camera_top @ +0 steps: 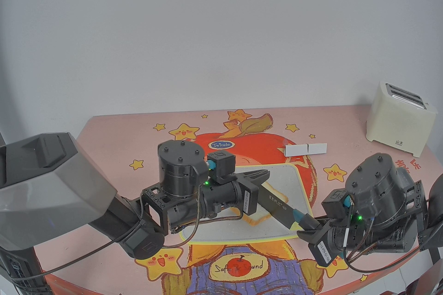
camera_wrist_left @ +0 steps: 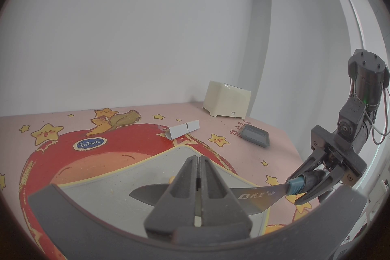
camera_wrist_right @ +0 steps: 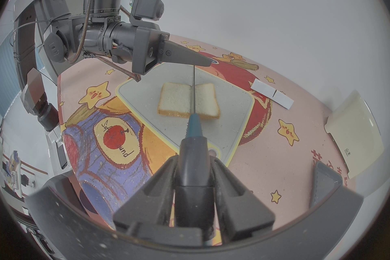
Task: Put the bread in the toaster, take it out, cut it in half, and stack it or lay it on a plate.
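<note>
On the cutting board (camera_wrist_right: 229, 120): bread (camera_wrist_right: 175, 99) | right gripper (camera_wrist_right: 194, 160) pinching knife (camera_wrist_left: 260, 194) | left gripper (camera_wrist_left: 198, 165) pressed together

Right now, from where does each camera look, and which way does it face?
Head view: on the head, facing forward and down at the table; the left pincer and right pincer show.
Left wrist view: behind the left pincer, facing the toaster and the right pincer.
Right wrist view: behind the right pincer, facing along the knife to the bread.
Both wrist views share the knife, the toaster and the cutting board.
</note>
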Motion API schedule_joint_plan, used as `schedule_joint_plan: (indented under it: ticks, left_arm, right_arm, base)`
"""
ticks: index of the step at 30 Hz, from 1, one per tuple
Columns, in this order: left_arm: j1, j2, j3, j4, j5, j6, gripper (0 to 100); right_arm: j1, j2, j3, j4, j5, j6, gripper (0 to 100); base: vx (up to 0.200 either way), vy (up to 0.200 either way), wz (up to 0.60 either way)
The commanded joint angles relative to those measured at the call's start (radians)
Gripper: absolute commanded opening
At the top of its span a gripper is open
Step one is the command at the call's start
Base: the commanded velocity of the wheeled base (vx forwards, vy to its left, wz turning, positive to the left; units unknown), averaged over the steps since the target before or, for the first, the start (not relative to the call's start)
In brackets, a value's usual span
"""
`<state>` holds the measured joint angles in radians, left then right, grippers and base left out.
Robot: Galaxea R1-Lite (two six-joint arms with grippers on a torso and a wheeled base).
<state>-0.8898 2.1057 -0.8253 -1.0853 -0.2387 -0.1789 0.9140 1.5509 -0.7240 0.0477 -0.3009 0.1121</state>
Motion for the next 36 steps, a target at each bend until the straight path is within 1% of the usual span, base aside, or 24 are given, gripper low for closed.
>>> schedule_joint_plan:
  ticks: [1,10,21,28,36]
  left_arm:
    - [-0.006,0.007,0.003,0.004,-0.001,-0.001,0]
    - [-0.018,0.007,0.003,0.004,-0.001,-0.001,0]
    - [-0.018,0.003,0.003,0.004,0.001,-0.002,0]
    - [-0.017,-0.003,0.000,0.004,0.001,-0.002,0]
    - [-0.017,-0.003,0.003,0.004,0.001,-0.002,0]
  right_arm:
    - [0.000,-0.006,0.006,-0.002,-0.001,0.000,0]
    - [-0.007,-0.043,0.023,0.008,-0.001,0.000,0]
    - [-0.006,-0.005,0.005,-0.003,0.002,0.000,0]
    - [-0.001,0.031,-0.029,-0.003,0.000,0.000,0]
    - [-0.001,0.008,-0.012,0.001,-0.001,0.003,0]
  base:
    - [0.000,0.000,0.00]
    - [0.000,0.000,0.00]
    - [0.000,0.000,0.00]
    - [0.000,0.000,0.00]
    - [0.000,0.000,0.00]
